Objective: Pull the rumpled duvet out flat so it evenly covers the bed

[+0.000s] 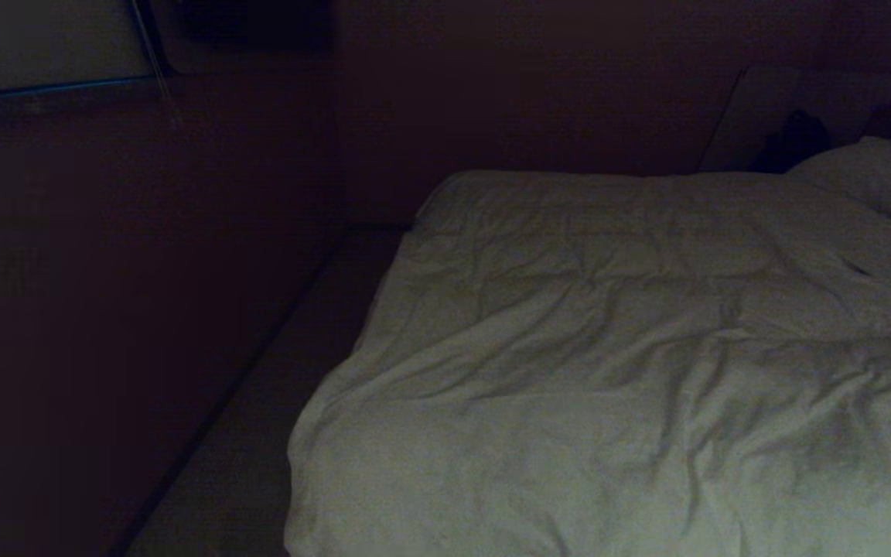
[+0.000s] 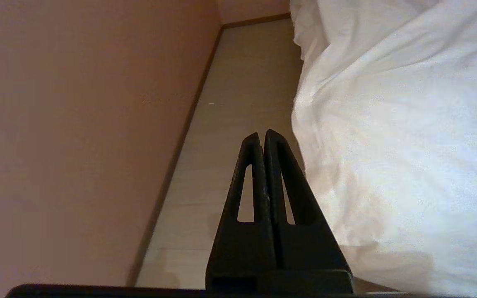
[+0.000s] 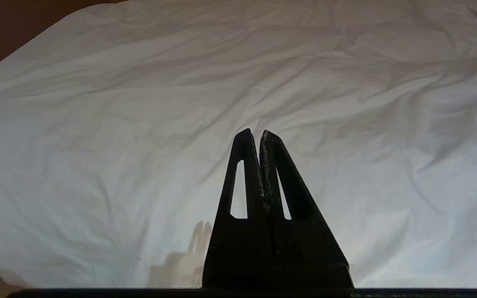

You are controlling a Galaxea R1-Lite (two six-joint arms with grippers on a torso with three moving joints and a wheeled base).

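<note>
The white creased duvet [image 1: 608, 371] spreads over the bed and hangs over its near left corner. The mattress and base are hidden under it. Neither arm shows in the head view. My left gripper [image 2: 263, 134] is shut and empty, held above the floor strip just beside the duvet's hanging edge [image 2: 387, 136]. In the right wrist view, my right gripper [image 3: 255, 133] is shut with nothing in it, hovering above the wrinkled duvet [image 3: 180, 103].
A white pillow [image 1: 886, 178] lies at the far right of the bed. A narrow pale floor strip [image 1: 275, 402] runs between the bed and a dark reddish wall [image 1: 105, 309]. The same floor [image 2: 230, 103] and wall [image 2: 77, 124] show in the left wrist view.
</note>
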